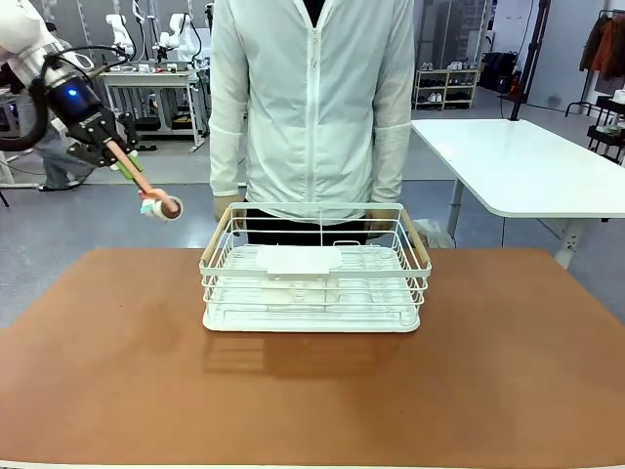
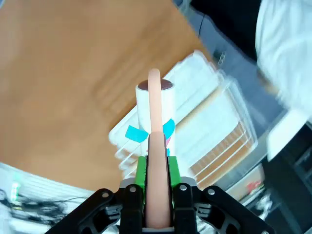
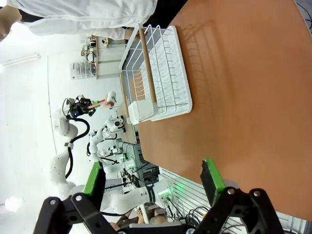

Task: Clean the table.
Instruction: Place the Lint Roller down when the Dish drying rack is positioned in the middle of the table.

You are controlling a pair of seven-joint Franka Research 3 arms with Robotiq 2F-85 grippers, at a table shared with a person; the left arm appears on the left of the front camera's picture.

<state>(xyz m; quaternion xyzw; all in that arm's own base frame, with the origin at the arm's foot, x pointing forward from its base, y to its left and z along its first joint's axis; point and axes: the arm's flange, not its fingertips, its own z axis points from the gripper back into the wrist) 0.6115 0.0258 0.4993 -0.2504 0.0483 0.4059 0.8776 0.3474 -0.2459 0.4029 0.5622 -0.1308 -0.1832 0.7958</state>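
The table [image 1: 312,391] is reddish-brown, the wire basket [image 1: 314,278] white, the roller handle [image 1: 137,174] pale pink, its white roll with turquoise marks.

L tool [image 2: 157,195] clamped on pinkish handle [image 2: 155,161] of lint roller, green pads [image 2: 141,170] either side. White roll [image 2: 155,105] w/ blue tape bits at far end. Below: reddish-brown worktop [image 2: 63,73], white wire basket [image 2: 219,131], blurred. Person's white sleeve [image 2: 285,53] top right.
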